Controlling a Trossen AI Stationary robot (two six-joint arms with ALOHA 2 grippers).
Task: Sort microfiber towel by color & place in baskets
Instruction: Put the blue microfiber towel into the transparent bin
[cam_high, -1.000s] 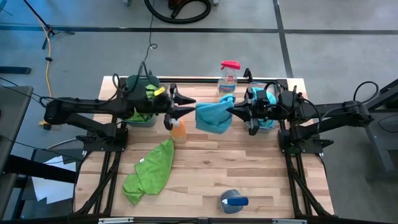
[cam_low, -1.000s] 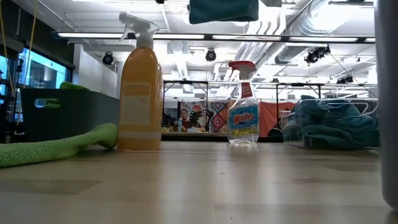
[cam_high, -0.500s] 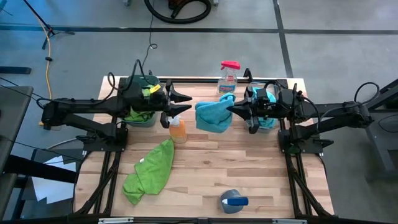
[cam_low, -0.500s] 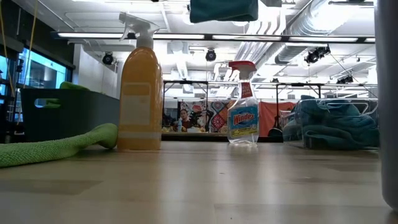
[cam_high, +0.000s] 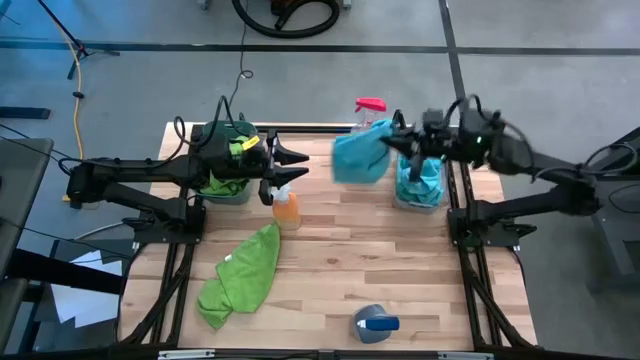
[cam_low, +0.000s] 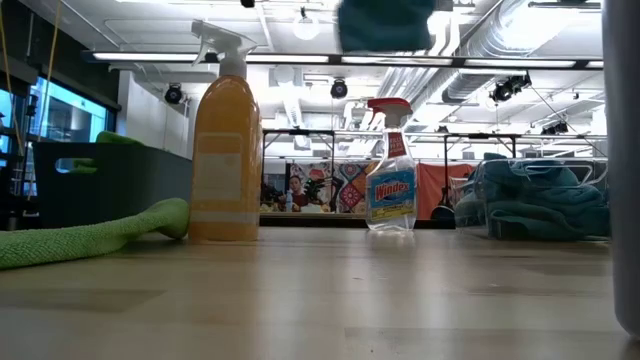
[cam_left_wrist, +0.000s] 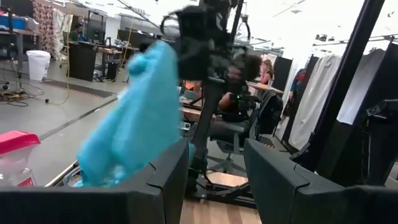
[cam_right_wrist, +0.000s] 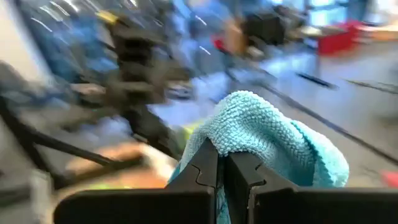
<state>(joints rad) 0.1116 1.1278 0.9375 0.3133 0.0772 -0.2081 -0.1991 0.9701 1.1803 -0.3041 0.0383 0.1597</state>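
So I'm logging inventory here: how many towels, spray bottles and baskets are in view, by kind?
Blue towels: 2, one held, one or more in the clear basket
Green towels: 2, table, green basket
Spray bottles: 3
Baskets: 2
Total: 9

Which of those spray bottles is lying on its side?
None. The grey-blue bottle near the table's front edge, the orange bottle and the red-capped bottle all stand upright.

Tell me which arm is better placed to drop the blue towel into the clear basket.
The right. The right gripper is already shut on the blue towel, lifted beside the clear basket of blue towels. The left gripper hangs open and empty near the green basket.
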